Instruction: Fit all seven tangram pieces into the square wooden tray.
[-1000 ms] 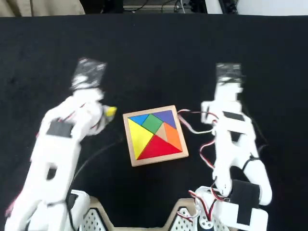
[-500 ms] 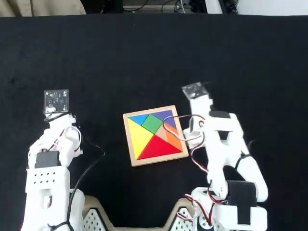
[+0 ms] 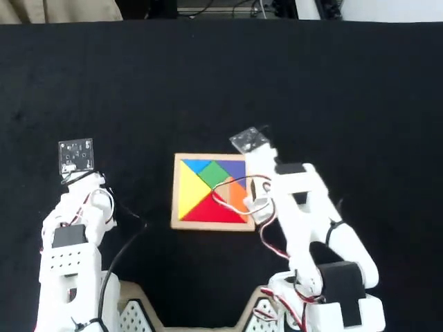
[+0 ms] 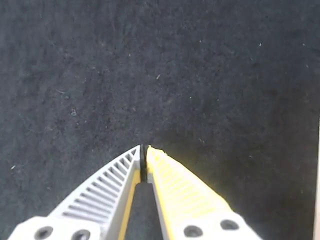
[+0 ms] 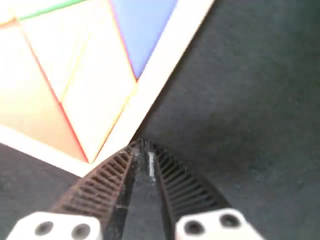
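The square wooden tray [image 3: 208, 225] lies mid-table, its sides square with the table edges. Coloured tangram pieces fill it, among them a yellow triangle [image 3: 188, 194], a red triangle [image 3: 211, 209] and a green square [image 3: 216, 173]. My right gripper [image 5: 143, 145] is shut and empty, with its tips against the outside of the tray's pale rim [image 5: 165, 50] near a corner. In the high view the right gripper [image 3: 255, 200] sits at the tray's right side. My left gripper [image 4: 145, 148] is shut and empty over bare black cloth, and the left arm [image 3: 73, 221] stands well left of the tray.
Black cloth [image 3: 221, 83] covers the whole table, with open room behind the tray and on both sides. The arm bases [image 3: 201, 315] stand at the near edge. Loose servo wires [image 3: 232, 190] from the right arm hang over the tray's right part.
The tray has turned from tilted to square and slid slightly left. The right arm swung left against its right side. The left arm drew back to the left.
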`<move>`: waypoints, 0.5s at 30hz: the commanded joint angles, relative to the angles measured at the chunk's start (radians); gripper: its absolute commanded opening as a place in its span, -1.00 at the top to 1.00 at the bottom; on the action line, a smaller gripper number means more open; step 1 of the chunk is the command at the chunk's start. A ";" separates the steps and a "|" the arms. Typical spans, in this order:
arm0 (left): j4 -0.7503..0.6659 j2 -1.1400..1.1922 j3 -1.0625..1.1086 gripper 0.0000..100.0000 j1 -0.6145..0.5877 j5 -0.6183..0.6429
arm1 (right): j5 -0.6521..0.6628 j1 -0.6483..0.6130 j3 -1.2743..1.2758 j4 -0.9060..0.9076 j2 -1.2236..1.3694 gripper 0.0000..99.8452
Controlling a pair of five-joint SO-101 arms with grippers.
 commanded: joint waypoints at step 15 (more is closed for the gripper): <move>-0.021 -0.008 -0.002 0.94 0.021 0.006 | -0.084 0.109 -0.294 -0.080 0.099 0.98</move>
